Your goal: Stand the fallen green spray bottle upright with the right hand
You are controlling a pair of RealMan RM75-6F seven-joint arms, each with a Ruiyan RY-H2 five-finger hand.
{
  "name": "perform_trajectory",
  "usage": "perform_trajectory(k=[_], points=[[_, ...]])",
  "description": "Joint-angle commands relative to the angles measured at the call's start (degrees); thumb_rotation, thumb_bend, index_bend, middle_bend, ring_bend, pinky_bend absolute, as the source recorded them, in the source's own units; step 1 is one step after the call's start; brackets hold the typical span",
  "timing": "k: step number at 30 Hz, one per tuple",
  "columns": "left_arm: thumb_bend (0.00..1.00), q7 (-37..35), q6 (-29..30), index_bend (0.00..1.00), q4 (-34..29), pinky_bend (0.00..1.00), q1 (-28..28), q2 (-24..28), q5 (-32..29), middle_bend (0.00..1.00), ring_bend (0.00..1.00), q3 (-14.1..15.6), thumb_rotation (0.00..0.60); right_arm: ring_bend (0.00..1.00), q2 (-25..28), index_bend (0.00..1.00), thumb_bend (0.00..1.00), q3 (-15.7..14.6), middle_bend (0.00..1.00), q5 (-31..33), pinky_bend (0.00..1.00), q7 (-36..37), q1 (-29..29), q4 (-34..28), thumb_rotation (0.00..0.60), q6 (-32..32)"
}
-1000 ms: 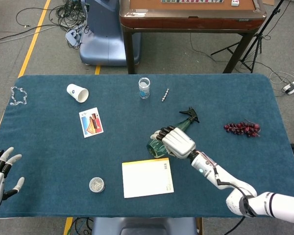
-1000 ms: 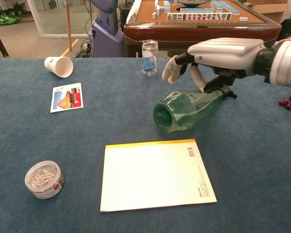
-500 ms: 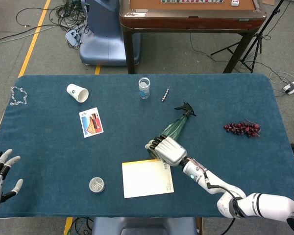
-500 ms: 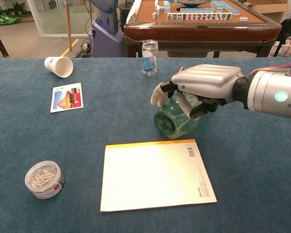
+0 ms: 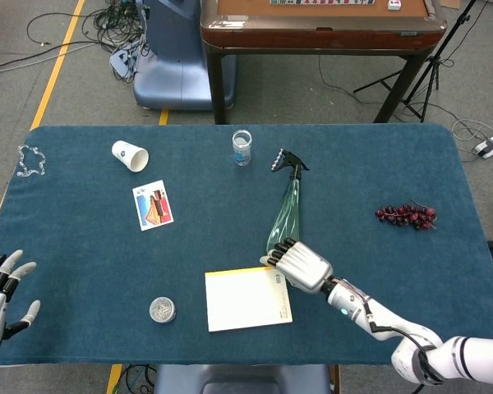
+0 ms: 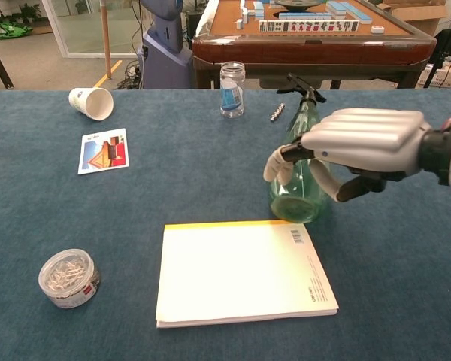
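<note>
The green see-through spray bottle (image 6: 299,154) is tipped at a slant on the blue table, its black trigger head (image 5: 292,160) pointing to the back. Its base sits just behind the yellow-edged notepad (image 6: 240,271). My right hand (image 6: 361,143) wraps around the bottle's lower body, with fingertips (image 6: 278,165) curled across its front. In the head view the same hand (image 5: 302,267) covers the bottle's base. My left hand (image 5: 2,287) lies open at the near left edge of the table, far from the bottle.
Behind the bottle are a small glass jar (image 6: 232,79) and a metal bolt (image 6: 276,113). A tipped paper cup (image 6: 92,102) and a picture card (image 6: 104,150) lie to the left, a round tin (image 6: 68,278) near left, and grapes (image 5: 407,216) to the right.
The bottle has swung round to point its trigger head to the back in my right hand, which moved nearer the notepad. The left hand has barely shifted.
</note>
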Motion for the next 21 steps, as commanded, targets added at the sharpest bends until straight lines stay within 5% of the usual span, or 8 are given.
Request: perform_trajectory(k=[1, 11, 21], points=[[0.33, 0.2, -0.1, 0.22, -0.2, 0.04, -0.1, 0.0, 0.2, 0.07, 0.04, 0.0, 0.6, 0.21, 3.4, 0.24, 1.0, -2.1, 0.39, -2.1, 0.27, 0.6, -1.7, -1.1, 0.6, 1.8], [0.33, 0.8, 0.1, 0.22, -0.9, 0.04, 0.1, 0.0, 0.5, 0.07, 0.04, 0.0, 0.6, 0.21, 9.1, 0.24, 0.99, -0.6, 0.39, -2.8, 0.27, 3.7, -2.7, -0.8, 0.6, 4.9], [0.33, 0.4, 0.4, 0.22, -0.8, 0.04, 0.3, 0.0, 0.7, 0.07, 0.04, 0.0, 0.6, 0.21, 1.9, 0.24, 0.98, 3.4, 0.33, -2.3, 0.27, 4.5, 1.7, 1.7, 0.6, 1.7]])
